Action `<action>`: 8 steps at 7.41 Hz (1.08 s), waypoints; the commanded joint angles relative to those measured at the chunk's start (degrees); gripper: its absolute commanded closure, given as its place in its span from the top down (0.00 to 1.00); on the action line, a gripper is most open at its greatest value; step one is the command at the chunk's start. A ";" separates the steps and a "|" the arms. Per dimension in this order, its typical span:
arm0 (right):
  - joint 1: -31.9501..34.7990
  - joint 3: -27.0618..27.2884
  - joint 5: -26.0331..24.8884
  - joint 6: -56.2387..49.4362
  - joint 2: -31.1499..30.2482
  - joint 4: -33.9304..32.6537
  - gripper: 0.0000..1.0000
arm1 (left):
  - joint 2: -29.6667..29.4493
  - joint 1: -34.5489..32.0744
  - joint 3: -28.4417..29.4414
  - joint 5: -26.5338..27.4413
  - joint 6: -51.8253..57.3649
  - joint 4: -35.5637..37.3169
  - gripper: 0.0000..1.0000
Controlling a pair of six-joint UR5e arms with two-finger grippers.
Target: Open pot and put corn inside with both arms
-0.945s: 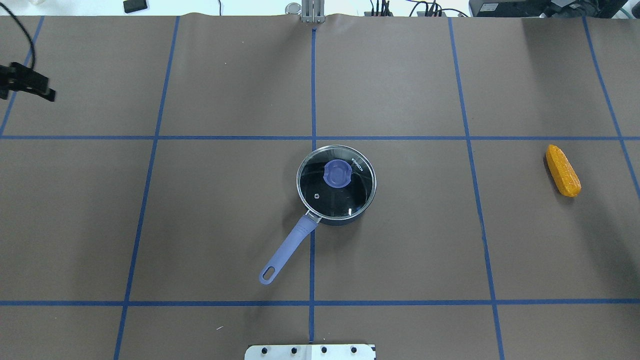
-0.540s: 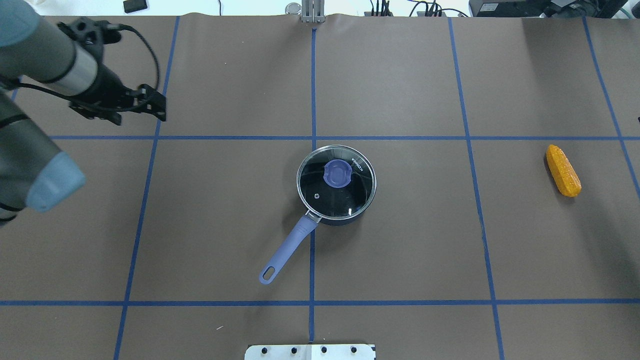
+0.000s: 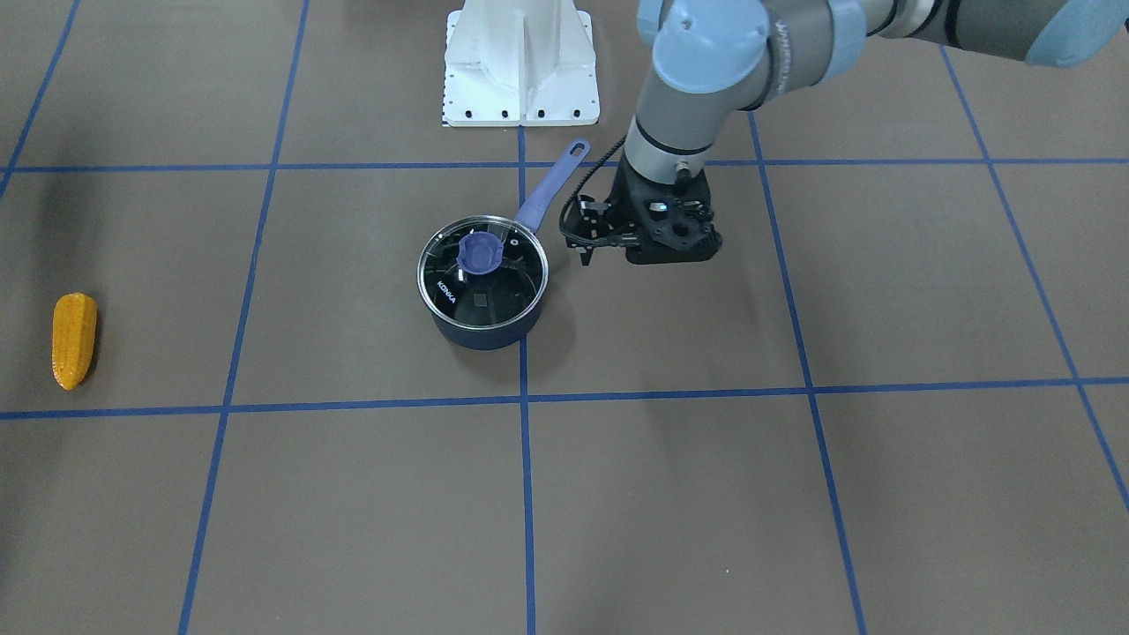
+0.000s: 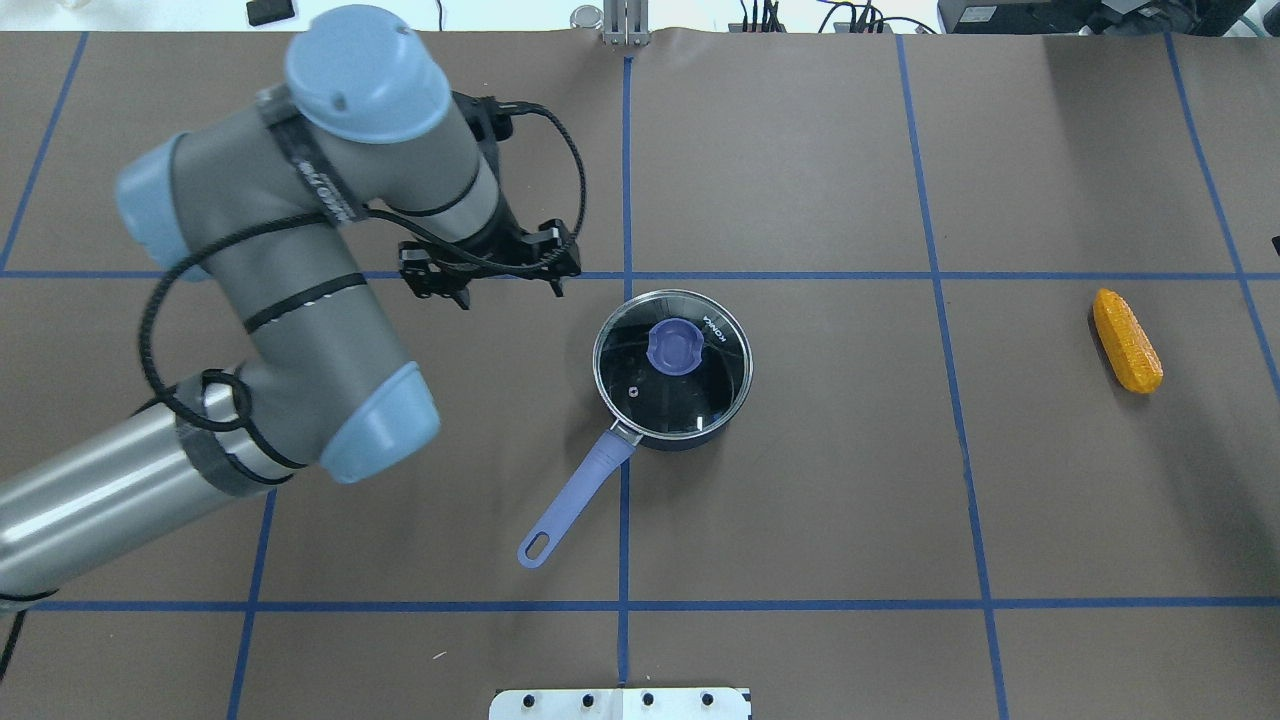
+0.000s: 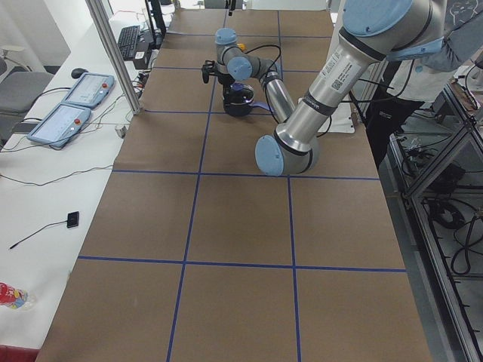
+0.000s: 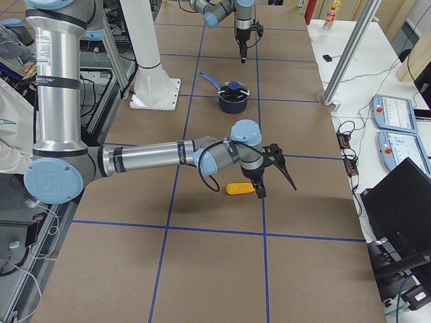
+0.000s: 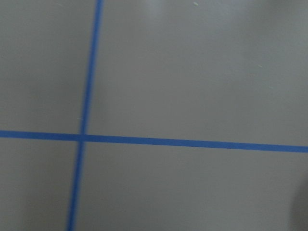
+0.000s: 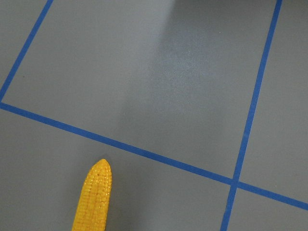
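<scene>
Hovering near the saucepan [image 4: 672, 365], your left gripper [image 3: 666, 251] holds its fingers wide open. The right gripper [image 6: 276, 183] hangs by the corn cob [image 6: 240, 188], its fingers equally wide open. The glass lid [image 4: 690, 385] sits on the saucepan, and the cob lies well apart on the brown table [image 4: 800, 500].

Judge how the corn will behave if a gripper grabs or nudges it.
The corn is a rounded, tapered cob lying on its side, so a sideways nudge would probably roll it, likely in a curve toward the narrow end. Its bumpy kernels should give a grasp some purchase. It keeps a straight shape and looks rigid, perhaps a light toy, though its weight cannot be seen.
</scene>
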 commanded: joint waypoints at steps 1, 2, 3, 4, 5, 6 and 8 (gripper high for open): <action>-0.03 -0.03 0.00 0.01 -0.09 0.00 1.00 | -10.39 5.32 10.34 5.15 -3.90 0.16 0.99; -0.03 -0.03 0.00 0.01 -0.09 0.00 1.00 | -12.95 6.29 12.57 5.43 -4.17 0.16 0.99; -0.03 -0.03 0.00 0.01 -0.09 0.00 1.00 | -13.85 6.30 12.85 5.44 -4.35 0.25 0.99; -0.03 -0.03 0.00 0.10 -0.09 0.00 1.00 | -14.03 6.30 13.64 5.52 -4.70 0.34 0.99; -0.12 -0.03 0.00 0.10 -0.09 0.00 1.00 | -14.04 6.48 14.69 5.61 -4.87 0.25 0.99; -0.12 -0.03 0.00 0.10 -0.09 0.00 1.00 | -13.95 7.70 15.22 7.44 -4.79 -0.10 0.99; -0.12 -0.12 0.00 0.01 -0.09 -0.09 1.00 | -13.95 9.20 16.19 8.95 -4.44 -0.36 0.98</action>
